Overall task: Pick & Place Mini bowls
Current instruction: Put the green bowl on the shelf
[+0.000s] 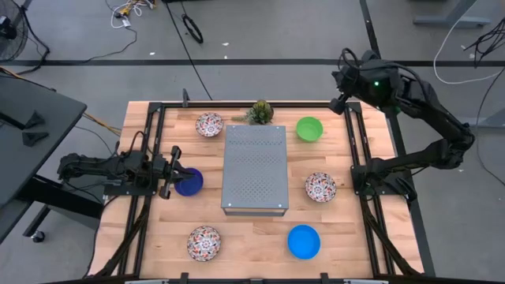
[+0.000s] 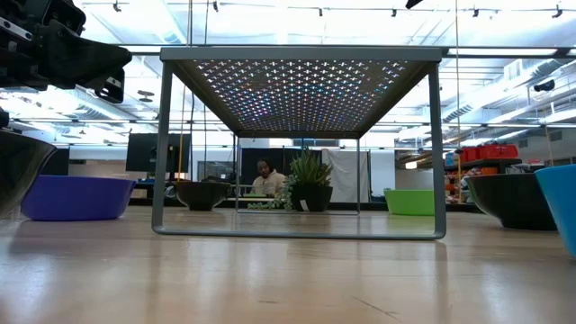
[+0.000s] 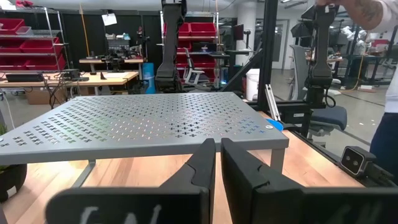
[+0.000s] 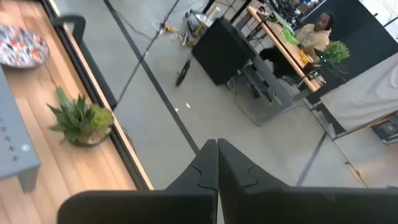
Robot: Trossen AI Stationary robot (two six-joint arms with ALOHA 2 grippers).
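Observation:
Six mini bowls sit upright on their bases around the grey perforated box (image 1: pixel 254 167): floral ones (image 1: pixel 209 125), (image 1: pixel 320 187), (image 1: pixel 204 242), a green one (image 1: pixel 309 128), a light blue one (image 1: pixel 304 241) and a dark blue one (image 1: pixel 189 182). My left gripper (image 1: pixel 170 172) is shut and held level over the dark blue bowl. In the low view it (image 2: pixel 67 54) hangs well above that bowl (image 2: pixel 76 197). My right gripper (image 4: pixel 217 149) is shut and raised at the table's far right corner (image 1: pixel 339 101), looking out over the far edge.
A small spiky plant (image 1: pixel 259 113) stands at the far edge behind the box. Black frame rails (image 1: pixel 359 150) run along both sides of the table. A person (image 4: pixel 317 28) sits at a desk beyond the far edge. Bare wood (image 1: pixel 254 237) lies between the near bowls.

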